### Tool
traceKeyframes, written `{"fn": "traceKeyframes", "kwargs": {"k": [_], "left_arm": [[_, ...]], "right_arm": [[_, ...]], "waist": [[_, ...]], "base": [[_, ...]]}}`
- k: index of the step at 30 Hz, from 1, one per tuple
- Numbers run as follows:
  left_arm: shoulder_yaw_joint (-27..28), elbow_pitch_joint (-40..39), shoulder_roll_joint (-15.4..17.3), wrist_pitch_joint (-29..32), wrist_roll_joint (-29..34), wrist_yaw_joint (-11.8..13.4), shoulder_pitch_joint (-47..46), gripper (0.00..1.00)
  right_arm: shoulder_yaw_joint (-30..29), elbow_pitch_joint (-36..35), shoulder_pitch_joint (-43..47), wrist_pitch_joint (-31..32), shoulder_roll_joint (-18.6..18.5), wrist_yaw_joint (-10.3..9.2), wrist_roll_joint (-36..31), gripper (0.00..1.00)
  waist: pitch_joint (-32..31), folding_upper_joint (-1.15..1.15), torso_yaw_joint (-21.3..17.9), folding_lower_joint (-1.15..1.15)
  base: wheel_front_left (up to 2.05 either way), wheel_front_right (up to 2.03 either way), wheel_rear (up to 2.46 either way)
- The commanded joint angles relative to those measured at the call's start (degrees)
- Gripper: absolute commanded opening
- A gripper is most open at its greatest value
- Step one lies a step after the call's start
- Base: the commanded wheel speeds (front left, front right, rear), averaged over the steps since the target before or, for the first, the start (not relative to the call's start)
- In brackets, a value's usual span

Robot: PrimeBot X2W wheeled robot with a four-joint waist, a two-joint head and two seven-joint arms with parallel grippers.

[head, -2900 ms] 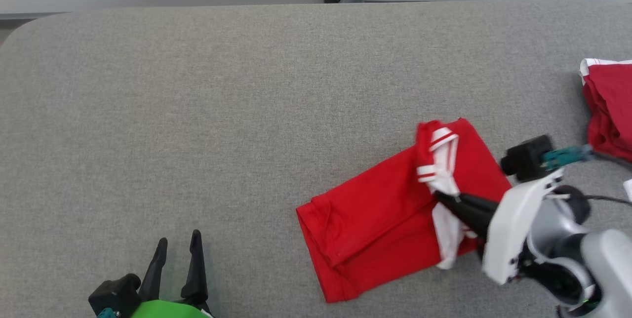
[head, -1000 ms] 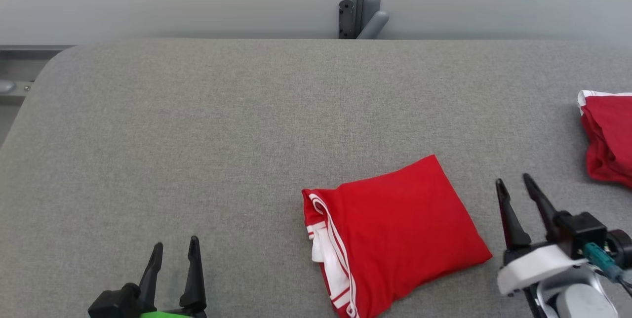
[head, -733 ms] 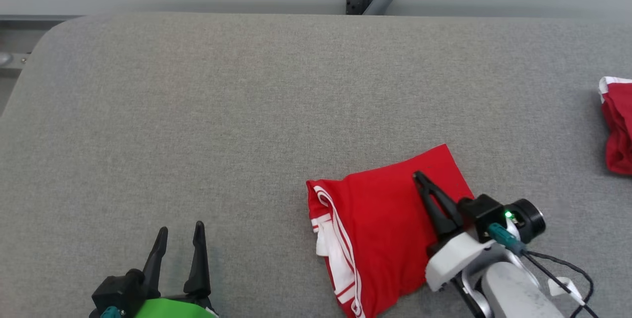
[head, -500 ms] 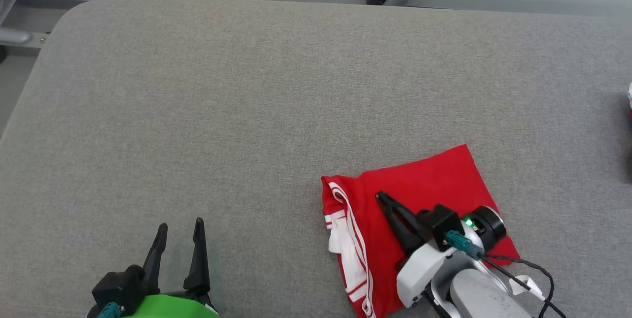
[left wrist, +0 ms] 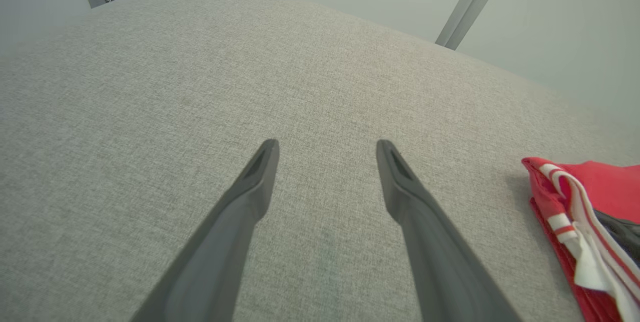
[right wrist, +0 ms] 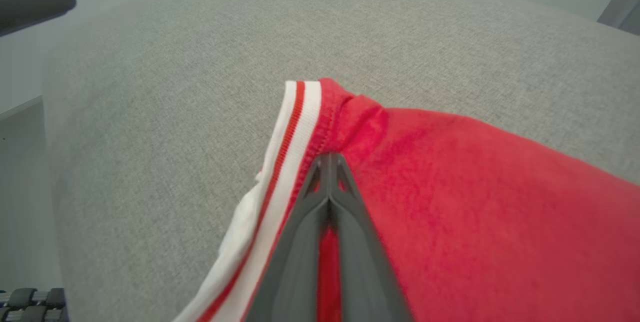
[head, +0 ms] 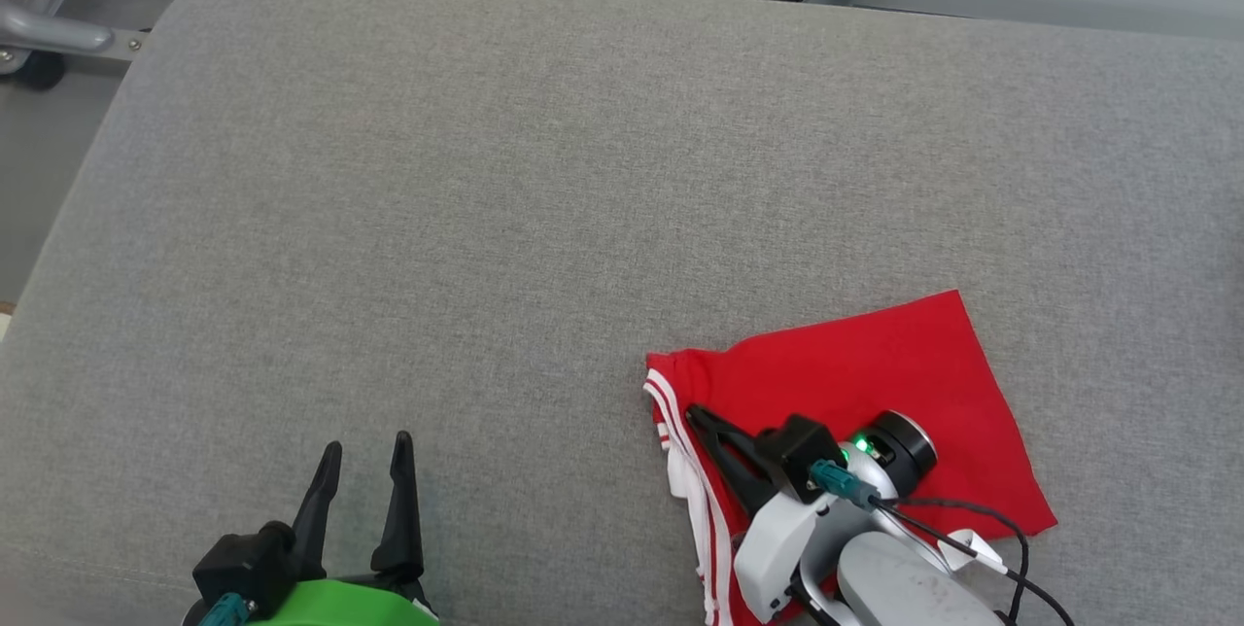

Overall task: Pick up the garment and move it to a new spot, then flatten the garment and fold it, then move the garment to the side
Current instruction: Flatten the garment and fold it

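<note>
Garment (head: 875, 364), right end effector (head: 693, 411) atop, grey table (head: 486, 218)

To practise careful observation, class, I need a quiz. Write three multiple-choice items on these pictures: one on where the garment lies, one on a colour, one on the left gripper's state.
1. Where on the table does the garment lie in the head view?
A. far left corner
B. near right part
C. hanging over the far edge

2. What colours is the garment's trim?
A. blue and yellow
B. all black
C. white with red stripes

3. How does the left gripper stand?
A. open, holding nothing
B. shut on a cup
C. shut on the garment

Key:
1 B: it lies low and right in that view.
2 C: the white band carries red lines.
3 A: its fingers stand apart over bare table.
</note>
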Motion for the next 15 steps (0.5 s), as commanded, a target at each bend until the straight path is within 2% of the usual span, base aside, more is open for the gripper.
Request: {"fn": "traceKeyframes", "kwargs": {"k": [1,8,15], "left_arm": [[-0.1,0.2,0.1,-0.2,-0.4,0.3,-0.9,1.00],[-0.2,0.5,0.1,-0.2,-0.9,0.3,-1.0,1.00],[-0.2,0.6,0.1,-0.2,-1.4,0.4,-0.3,1.00]], "right_arm": [[0.3,0.8,-0.7,-0.1,0.0,-0.07,0.4,0.00],[4.5,6.8,-3.0,0.0,0.3,-0.04,0.3,0.00],[7.6,5.5,-3.4,0.0,0.4,-0.05,2.3,0.00]], "waist": [[0.1,0.64,0.2,0.00],[0.1,0.64,0.9,0.00],[-0.5,0.64,1.0,0.00]], "base": [[0.00,0.00,0.00],[0.00,0.00,0.00],[0.00,0.00,0.00]]}}
